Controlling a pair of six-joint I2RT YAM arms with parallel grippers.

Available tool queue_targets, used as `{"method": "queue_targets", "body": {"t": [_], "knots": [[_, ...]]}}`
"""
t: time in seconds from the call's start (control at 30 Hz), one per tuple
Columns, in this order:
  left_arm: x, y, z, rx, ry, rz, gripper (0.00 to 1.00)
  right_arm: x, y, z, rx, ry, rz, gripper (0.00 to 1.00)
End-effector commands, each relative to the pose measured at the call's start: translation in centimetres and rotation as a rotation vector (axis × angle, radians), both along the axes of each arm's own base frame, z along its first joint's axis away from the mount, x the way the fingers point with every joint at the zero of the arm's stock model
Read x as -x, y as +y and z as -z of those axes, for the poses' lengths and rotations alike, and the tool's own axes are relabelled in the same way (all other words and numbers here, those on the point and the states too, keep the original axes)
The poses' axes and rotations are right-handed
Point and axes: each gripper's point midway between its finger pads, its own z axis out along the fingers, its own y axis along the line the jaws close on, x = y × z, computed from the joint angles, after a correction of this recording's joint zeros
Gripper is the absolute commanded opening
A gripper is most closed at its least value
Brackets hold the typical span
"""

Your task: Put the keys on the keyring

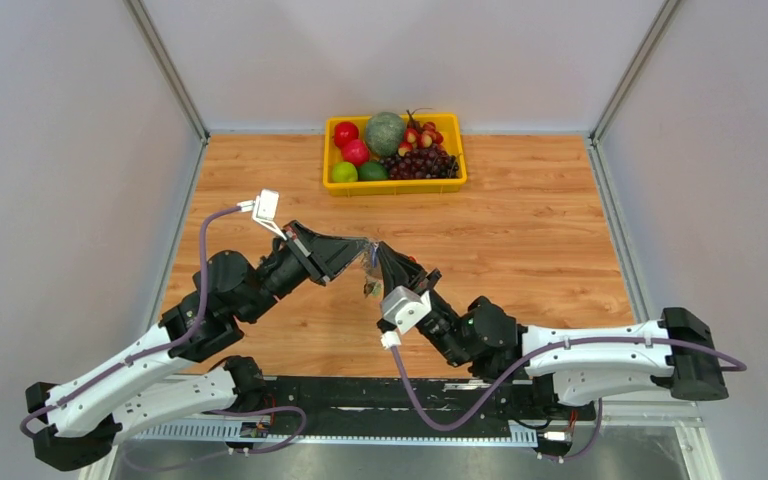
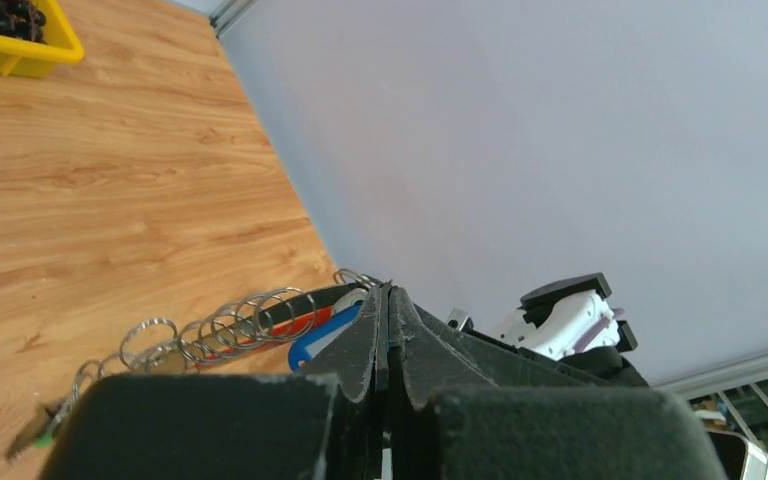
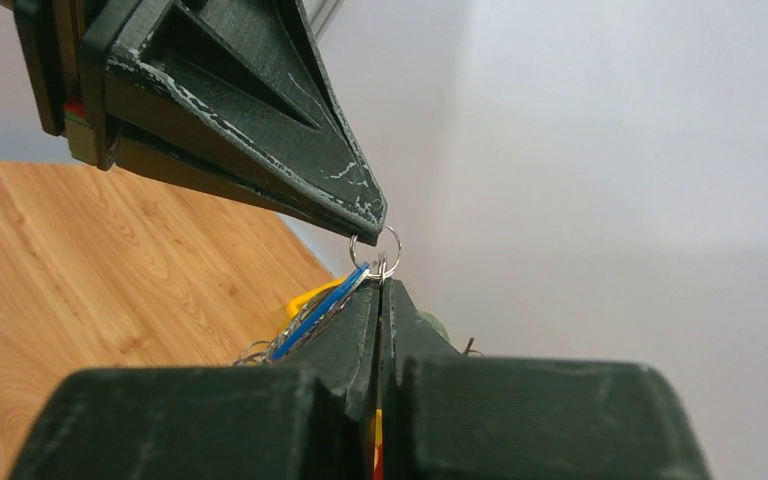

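Both grippers meet tip to tip above the middle of the table. My left gripper [image 1: 364, 245] is shut on the small silver keyring [image 3: 375, 248], pinched at its tip [image 2: 388, 290]. My right gripper [image 1: 379, 250] is shut, tips touching the ring [image 3: 380, 285]; red shows in the gap between its jaws, apparently the red key [image 1: 416, 262]. The blue key [image 3: 318, 308] lies along the outside of the right gripper's left finger, and shows in the left wrist view [image 2: 322, 338]. A chain of several small rings [image 2: 230, 325] hangs toward the grey charm [image 1: 370, 287].
A yellow basket [image 1: 394, 185] of fruit stands at the back centre of the wooden table [image 1: 540, 230]. Grey walls enclose the left, right and back sides. The right arm's wrist [image 2: 570, 320] is close beside the left gripper.
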Motion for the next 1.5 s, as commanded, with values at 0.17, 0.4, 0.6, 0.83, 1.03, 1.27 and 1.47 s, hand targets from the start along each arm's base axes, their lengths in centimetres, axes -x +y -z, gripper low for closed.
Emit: {"method": "queue_targets", "body": {"t": [0.17,0.4,0.6,0.83,1.03,1.27,1.47], "knots": [[0.7,1.2,-1.0,-0.043,-0.063,0.002,0.06,1.9,-1.7,-1.4,-0.004,0.111,-0.167,0.0],[0.6,1.9,-1.4,-0.041,-0.069,-0.022,0.07,3.5,-2.3,-1.6,0.015,0.157,-0.266,0.0],[0.6,1.3,-1.2,-0.052,-0.063,-0.006,0.08,5.0,-2.5,-2.2,-0.004,0.167,-0.364,0.0],[0.9,0.2,-0.8,-0.056,-0.059,0.041,0.11,5.4,-2.4,-2.5,0.004,0.208,-0.39,0.0],[3.4,-1.5,-2.2,-0.06,-0.216,0.207,0.28,5.2,-2.6,-3.2,-0.019,0.314,-0.373,0.0],[4.7,-1.1,-2.8,-0.173,-0.471,0.258,0.49,6.0,-3.0,-2.2,0.022,0.51,-0.381,0.0],[6.2,-1.1,-3.6,-0.201,-0.634,0.317,0.54,7.5,-3.4,-2.1,0.042,0.66,-0.426,0.0]]}}
